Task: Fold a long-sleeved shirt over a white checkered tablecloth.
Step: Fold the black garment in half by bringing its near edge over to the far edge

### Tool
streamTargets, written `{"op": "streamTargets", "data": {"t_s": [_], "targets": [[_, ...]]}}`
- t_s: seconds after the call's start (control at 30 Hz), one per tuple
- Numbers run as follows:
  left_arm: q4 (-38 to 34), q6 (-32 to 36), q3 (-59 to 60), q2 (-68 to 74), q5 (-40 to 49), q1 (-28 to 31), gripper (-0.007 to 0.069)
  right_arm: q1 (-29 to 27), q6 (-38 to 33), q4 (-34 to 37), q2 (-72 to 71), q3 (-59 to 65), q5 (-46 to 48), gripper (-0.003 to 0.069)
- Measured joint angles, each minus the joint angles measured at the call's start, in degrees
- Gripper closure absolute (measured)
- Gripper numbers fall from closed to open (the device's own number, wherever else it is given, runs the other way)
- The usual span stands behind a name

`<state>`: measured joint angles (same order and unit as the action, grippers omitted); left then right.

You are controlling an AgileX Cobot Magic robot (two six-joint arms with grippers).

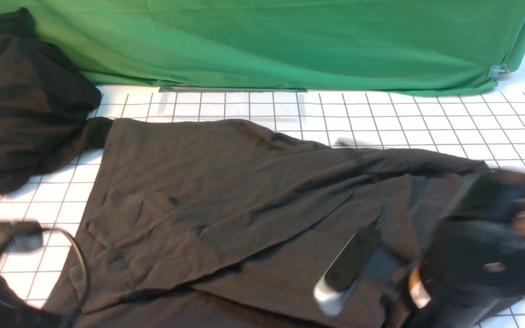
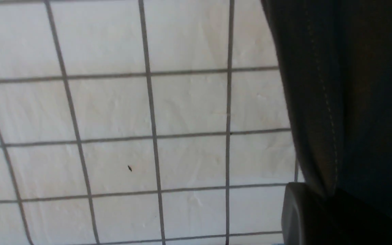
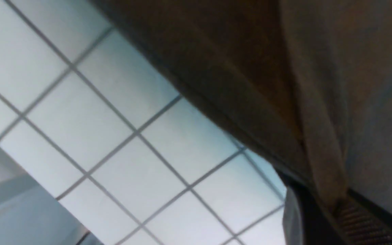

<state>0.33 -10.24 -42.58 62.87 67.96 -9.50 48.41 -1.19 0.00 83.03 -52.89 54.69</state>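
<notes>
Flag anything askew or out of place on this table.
The long-sleeved shirt lies skewed and rumpled on the white checkered tablecloth, creases running diagonally. A second dark garment sits heaped at the far left, partly over the cloth.

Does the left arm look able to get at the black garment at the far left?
Probably not yet: bare tablecloth leaves the way to the black garment free, but the left gripper is shut on the long-sleeved shirt.

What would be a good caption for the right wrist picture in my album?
The right tool pinches a fold of the long-sleeved shirt over the white checkered tablecloth.
</notes>
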Motion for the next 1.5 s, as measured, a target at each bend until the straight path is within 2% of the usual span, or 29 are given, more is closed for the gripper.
{"op": "streamTargets", "data": {"t_s": [0.1,0.23,0.33,0.57,0.87,1.03,1.17,1.23,1.27,1.3,1.4,1.43,1.5], "targets": [[2.36,-0.72,-6.12,-0.34,0.50,0.00,0.0613,-1.63,0.00,-1.94,-2.33,-3.84,0.17,0.0618],[6.16,-2.25,-17.77,5.26,-0.83,0.00,0.0613,-8.30,-1.37,-2.87,-0.93,-12.86,-0.14,0.0619],[6.91,-2.24,-26.83,13.10,-2.17,0.00,0.0613,-13.37,-4.61,-2.94,3.61,-20.41,-0.44,0.0619],[6.55,-1.86,-47.06,35.26,-4.49,3.06,0.0613,-19.99,-7.49,-3.00,19.74,-36.76,-1.48,0.0619],[1.83,-0.26,-71.67,59.40,-1.19,9.67,0.0613,-22.26,-7.61,-2.81,38.93,-54.82,-3.70,0.0620],[1.24,-0.04,-79.47,66.21,-1.02,10.78,0.0613,-22.26,-7.61,-2.87,44.79,-59.39,-7.29,0.0604],[1.54,0.19,-82.16,69.60,-1.81,10.77,0.0608,-22.26,-7.56,-3.01,47.12,-60.29,-10.11,0.0559],[2.50,0.12,-82.41,70.58,-2.65,10.77,0.0580,-22.26,-7.56,-3.13,47.85,-60.40,-12.04,0.0482],[3.06,0.05,-82.47,70.67,-3.35,10.77,0.0546,-22.26,-7.56,-3.19,47.93,-60.40,-13.07,0.0412],[3.46,0.00,-82.61,70.67,-3.83,10.77,0.0526,-22.26,-7.56,-3.18,47.93,-60.40,-13.51,0.0393],[5.50,-0.09,-83.64,70.67,-5.66,10.77,0.0399,-22.39,-7.56,-3.26,47.15,-60.52,-13.49,0.0259],[5.69,-0.16,-83.64,70.67,-5.72,10.77,0.0389,-22.39,-7.56,-3.26,47.04,-60.57,-13.37,0.0246],[8.59,-1.55,-85.80,70.67,-5.41,10.77,0.0272,-22.44,-7.56,-3.26,45.56,-60.68,-10.28,0.0206]]}}
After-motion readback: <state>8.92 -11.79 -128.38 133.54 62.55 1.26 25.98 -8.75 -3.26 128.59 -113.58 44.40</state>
